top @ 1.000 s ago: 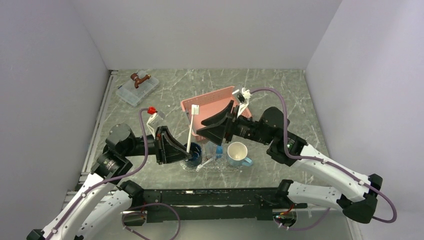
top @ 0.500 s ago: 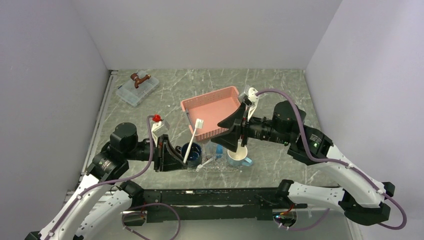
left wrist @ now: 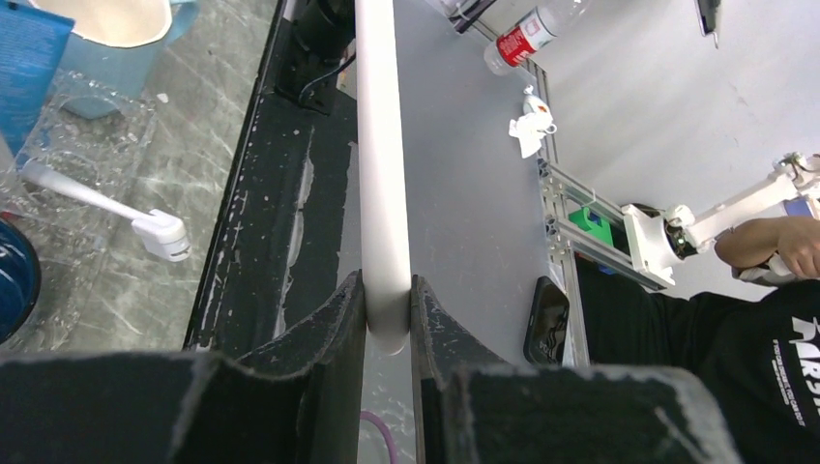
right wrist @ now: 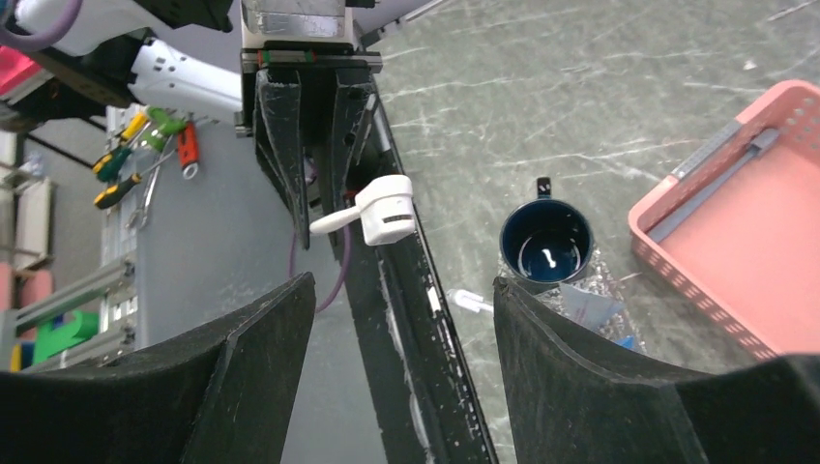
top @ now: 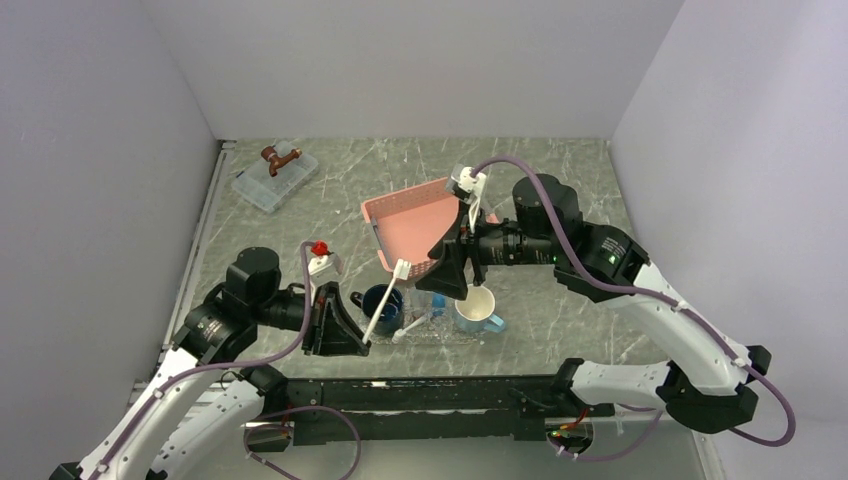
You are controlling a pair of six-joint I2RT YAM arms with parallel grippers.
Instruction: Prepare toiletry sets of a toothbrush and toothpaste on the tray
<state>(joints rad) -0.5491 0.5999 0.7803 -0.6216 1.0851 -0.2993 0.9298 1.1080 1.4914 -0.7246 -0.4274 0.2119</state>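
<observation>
My left gripper (top: 360, 338) is shut on the end of a white toothbrush (top: 385, 303). It holds the toothbrush slanted in the air, in front of the dark blue mug (top: 384, 306), with the head up. In the left wrist view the handle (left wrist: 382, 164) sits between the shut jaws (left wrist: 389, 307). A second toothbrush (top: 412, 327) and a blue toothpaste (top: 437, 301) lie on the clear tray (top: 432, 337). My right gripper (top: 452, 276) hangs open and empty over the tray's far side. The right wrist view shows the held toothbrush's head (right wrist: 383, 211) beyond my open gripper (right wrist: 401, 285).
A light blue mug (top: 478, 310) stands at the tray's right end. A pink lattice basket (top: 415, 222) sits behind the tray. A clear lidded box (top: 274, 181) lies at the far left. The black base rail (top: 420, 392) runs along the near edge.
My left gripper has moved the toothbrush a little down and back toward the near edge. My right gripper has moved only a little.
</observation>
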